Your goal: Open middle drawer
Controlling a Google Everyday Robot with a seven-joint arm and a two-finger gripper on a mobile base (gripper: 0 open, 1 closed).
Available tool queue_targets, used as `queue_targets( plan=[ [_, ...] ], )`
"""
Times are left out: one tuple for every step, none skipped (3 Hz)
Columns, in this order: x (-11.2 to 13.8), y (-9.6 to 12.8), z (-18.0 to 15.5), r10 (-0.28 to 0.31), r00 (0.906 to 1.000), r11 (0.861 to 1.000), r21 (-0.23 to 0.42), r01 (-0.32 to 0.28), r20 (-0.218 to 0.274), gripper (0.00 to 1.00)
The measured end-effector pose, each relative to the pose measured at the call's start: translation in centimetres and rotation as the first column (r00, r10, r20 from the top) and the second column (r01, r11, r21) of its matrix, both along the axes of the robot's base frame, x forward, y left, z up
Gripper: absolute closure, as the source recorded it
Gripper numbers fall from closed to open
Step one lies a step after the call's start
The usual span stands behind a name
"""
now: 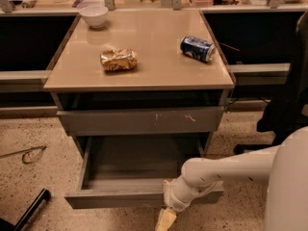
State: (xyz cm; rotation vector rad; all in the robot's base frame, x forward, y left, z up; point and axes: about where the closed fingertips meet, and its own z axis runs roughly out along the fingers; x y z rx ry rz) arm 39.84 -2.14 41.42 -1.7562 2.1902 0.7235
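The middle drawer (120, 199) is the wide grey-brown one with a plain flat front, low on the cabinet. It stands pulled out, and its shallow grey box (139, 162) is empty. Above it sits the taller drawer front with white scratch marks (139, 121), pushed in. My white arm (226, 170) reaches in from the right. My gripper (165, 220) is at the bottom edge of the view, just below and in front of the open drawer's front panel, right of its middle.
On the tan cabinet top (144, 76) lie a white bowl (94, 15), a crumpled golden snack bag (118, 59) and a blue soda can (198, 48) on its side. A black bar (29, 211) and a thin wire (26, 153) lie on the speckled floor at left. A dark chair (286, 100) stands at right.
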Motion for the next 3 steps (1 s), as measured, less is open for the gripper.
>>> queue_targets(
  plan=[
    [-0.1,0.0,0.3,0.000,1.0000,1.000,0.001,0.001,-0.001,0.00],
    [-1.7,-0.6,0.4,-0.019,0.9998,1.000,0.023,0.019,-0.011,0.00],
    [-3.6,-1.0,0.8,-0.037,0.9989,0.998,0.048,0.039,-0.028,0.00]
  ],
)
